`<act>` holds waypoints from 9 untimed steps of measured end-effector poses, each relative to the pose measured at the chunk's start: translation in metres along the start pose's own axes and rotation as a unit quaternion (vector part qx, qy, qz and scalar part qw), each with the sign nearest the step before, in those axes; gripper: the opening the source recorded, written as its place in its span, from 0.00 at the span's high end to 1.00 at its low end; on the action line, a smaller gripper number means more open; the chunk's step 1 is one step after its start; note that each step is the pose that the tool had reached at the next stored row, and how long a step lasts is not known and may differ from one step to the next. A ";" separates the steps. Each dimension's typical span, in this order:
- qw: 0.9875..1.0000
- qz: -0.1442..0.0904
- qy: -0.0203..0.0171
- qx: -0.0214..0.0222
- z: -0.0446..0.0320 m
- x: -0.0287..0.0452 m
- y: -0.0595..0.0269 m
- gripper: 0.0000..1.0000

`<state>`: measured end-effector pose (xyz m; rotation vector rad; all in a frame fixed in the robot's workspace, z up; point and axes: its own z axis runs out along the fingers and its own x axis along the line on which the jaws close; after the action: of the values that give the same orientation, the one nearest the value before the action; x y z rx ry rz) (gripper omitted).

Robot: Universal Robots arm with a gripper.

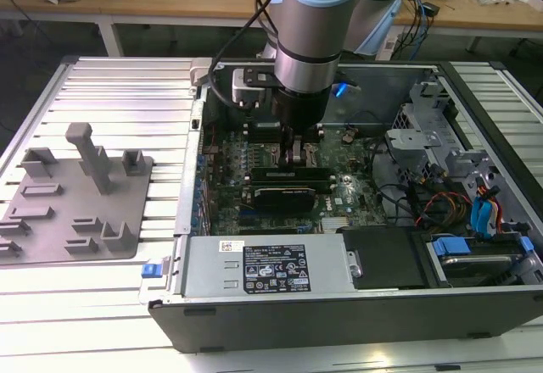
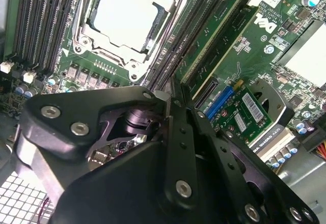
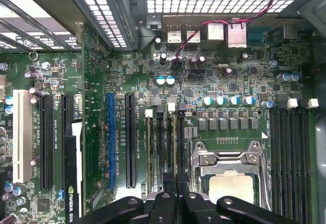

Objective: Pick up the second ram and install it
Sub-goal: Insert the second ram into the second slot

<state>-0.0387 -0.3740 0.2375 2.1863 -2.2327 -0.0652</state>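
— Where is the second ram (image 2: 219, 33)?
— On edge among the memory slots beside the one CPU socket (image 2: 127, 15), the gripper (image 2: 171, 94) pinched shut at its middle.
— Writing?
— One white label (image 1: 271, 267) on the open case (image 1: 339, 322), small print.

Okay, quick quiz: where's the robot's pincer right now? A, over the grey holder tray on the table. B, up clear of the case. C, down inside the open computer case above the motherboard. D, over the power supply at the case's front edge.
C: in the exterior view the pincer is down inside the case, above the motherboard by the memory slots.
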 end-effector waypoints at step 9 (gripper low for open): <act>1.000 -0.001 0.000 0.000 -0.0015 0.0000 0.0000 0.91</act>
<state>-0.0387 -0.3740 0.2390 2.1881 -2.2303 -0.0650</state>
